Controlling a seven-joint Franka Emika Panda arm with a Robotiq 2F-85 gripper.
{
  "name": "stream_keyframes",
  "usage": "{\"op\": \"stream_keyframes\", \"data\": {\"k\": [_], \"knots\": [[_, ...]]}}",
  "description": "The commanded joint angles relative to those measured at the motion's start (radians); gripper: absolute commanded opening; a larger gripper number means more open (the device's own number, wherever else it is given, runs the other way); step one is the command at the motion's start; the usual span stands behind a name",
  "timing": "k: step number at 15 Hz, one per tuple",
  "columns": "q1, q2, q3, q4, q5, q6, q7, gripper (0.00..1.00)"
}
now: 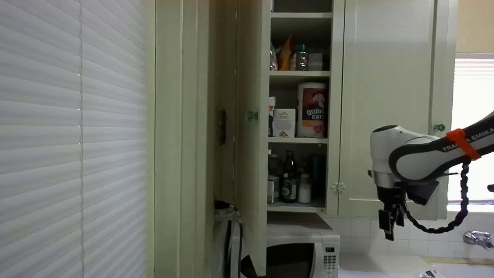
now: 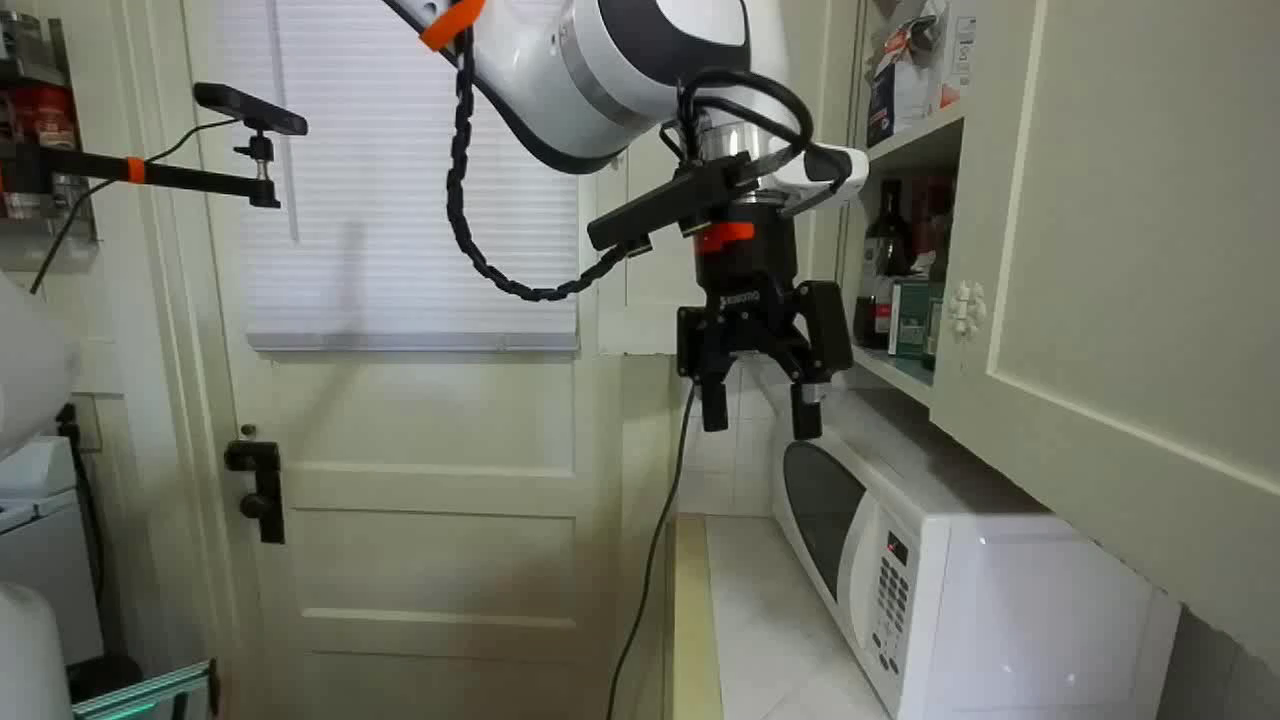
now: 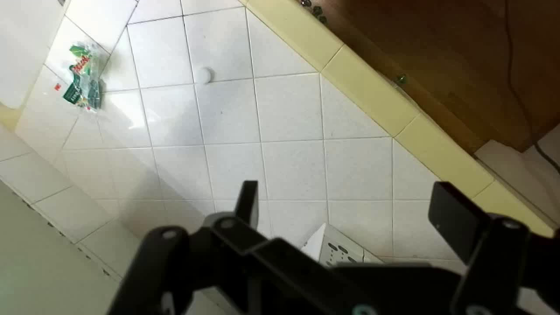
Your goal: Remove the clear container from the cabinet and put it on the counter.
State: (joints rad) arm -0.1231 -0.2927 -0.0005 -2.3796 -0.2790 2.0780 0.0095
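Note:
The cream-white cabinet stands open in both exterior views, its door swung out; the door hides part of the shelves. On an upper shelf stand a see-through jar with a green lid and a small pale translucent container; I cannot tell which is the clear container. The whitish tiled counter lies below my gripper. In both exterior views the gripper points down, open and empty; it hangs in front of the neighbouring closed cabinet door, apart from the shelves.
A white microwave stands on the counter under the cabinet. Lower shelves hold an oats canister, a white box and bottles. A plastic bag and a small white disc lie on the counter. Yellow tiles edge it.

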Motion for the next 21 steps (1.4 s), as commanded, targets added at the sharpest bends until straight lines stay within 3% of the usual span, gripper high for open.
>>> {"op": "stream_keyframes", "data": {"k": [1, 10, 16, 18, 21], "knots": [[0.016, 0.0, -0.015, 0.002, -0.004, -0.003, 0.004, 1.0], [0.016, 0.0, -0.015, 0.002, -0.004, -0.003, 0.004, 1.0], [0.087, -0.021, 0.043, 0.117, 0.04, 0.009, 0.058, 1.0], [0.1, -0.024, 0.063, 0.159, 0.04, 0.033, 0.119, 1.0], [0.09, -0.019, 0.095, 0.182, 0.0, 0.157, 0.26, 1.0]]}}
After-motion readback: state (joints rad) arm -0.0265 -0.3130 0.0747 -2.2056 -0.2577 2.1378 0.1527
